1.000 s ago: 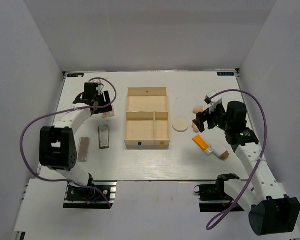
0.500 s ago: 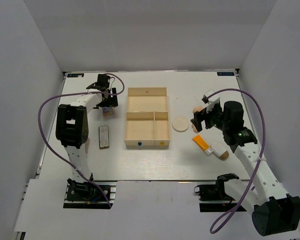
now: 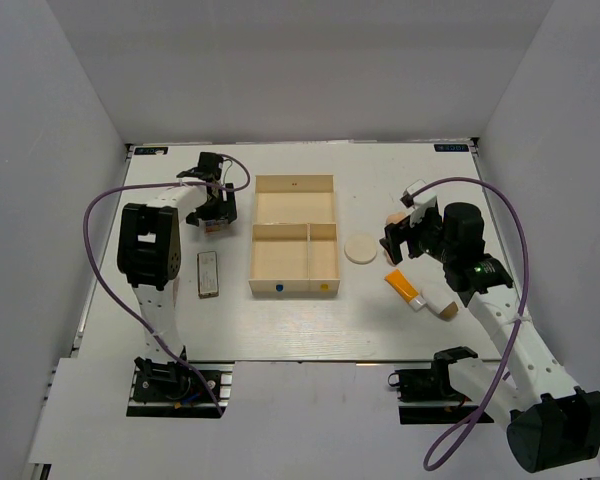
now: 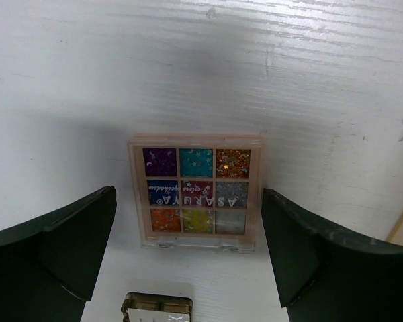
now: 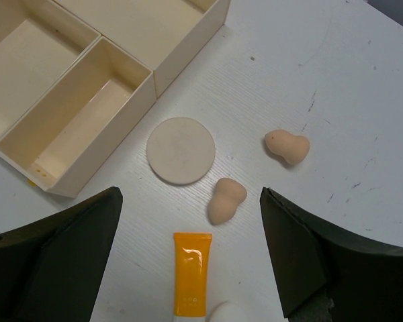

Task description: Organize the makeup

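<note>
Palette point(image 4: 196, 200): 9 colours, left wrist view only

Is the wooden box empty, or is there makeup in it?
Empty. All three parts of the box show only bare wood. The pad, tube and sponges lie outside it on the table.

Along the bottom edge of my left wrist view, a grey-brown palette point(image 4: 156, 309) is cut off and only its top end shows. In my right wrist view, the bottom edge clips the white bottle point(image 5: 227, 313), and the tray point(image 5: 188, 54) runs off the upper left.
</note>
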`<state>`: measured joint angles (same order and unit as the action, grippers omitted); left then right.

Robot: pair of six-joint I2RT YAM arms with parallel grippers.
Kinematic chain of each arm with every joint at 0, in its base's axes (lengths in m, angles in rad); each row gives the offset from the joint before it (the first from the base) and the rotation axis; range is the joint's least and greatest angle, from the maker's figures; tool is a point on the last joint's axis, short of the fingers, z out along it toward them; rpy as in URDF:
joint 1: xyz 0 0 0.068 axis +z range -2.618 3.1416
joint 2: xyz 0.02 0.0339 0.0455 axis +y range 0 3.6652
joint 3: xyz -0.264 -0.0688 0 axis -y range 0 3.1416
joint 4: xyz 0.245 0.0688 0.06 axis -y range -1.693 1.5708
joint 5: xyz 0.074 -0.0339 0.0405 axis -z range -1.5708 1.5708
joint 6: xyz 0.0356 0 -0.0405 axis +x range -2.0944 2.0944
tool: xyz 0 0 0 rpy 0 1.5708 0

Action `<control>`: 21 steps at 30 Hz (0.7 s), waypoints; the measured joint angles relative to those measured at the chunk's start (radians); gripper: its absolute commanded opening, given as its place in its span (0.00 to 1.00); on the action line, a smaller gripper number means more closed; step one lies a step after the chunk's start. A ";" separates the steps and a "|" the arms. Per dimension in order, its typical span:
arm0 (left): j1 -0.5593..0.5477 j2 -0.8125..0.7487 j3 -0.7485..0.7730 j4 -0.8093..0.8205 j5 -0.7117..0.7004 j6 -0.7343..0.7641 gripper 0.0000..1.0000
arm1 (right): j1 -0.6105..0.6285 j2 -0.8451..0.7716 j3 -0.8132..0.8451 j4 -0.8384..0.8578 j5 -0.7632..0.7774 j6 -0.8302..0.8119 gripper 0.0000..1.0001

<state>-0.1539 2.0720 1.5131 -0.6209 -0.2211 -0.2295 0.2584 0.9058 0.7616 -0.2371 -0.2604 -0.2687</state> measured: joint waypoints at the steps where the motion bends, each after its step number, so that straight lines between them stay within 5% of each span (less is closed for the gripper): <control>1: 0.000 0.001 0.001 -0.001 0.001 0.000 0.98 | 0.000 0.000 0.000 0.000 0.000 0.000 0.89; 7: 0.000 0.003 0.003 -0.007 0.008 -0.008 0.91 | 0.000 0.000 0.000 0.000 0.000 0.002 0.89; 18: 0.000 0.014 0.016 -0.012 0.024 -0.011 0.27 | 0.002 -0.003 0.000 0.000 0.000 0.007 0.89; 21: 0.000 0.008 0.014 -0.011 0.024 -0.014 0.24 | 0.002 -0.003 0.000 0.000 -0.001 0.008 0.89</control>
<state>-0.1539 2.0800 1.5269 -0.6315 -0.1970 -0.2440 0.2604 0.9028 0.7616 -0.2371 -0.2611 -0.2607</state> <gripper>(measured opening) 0.804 0.889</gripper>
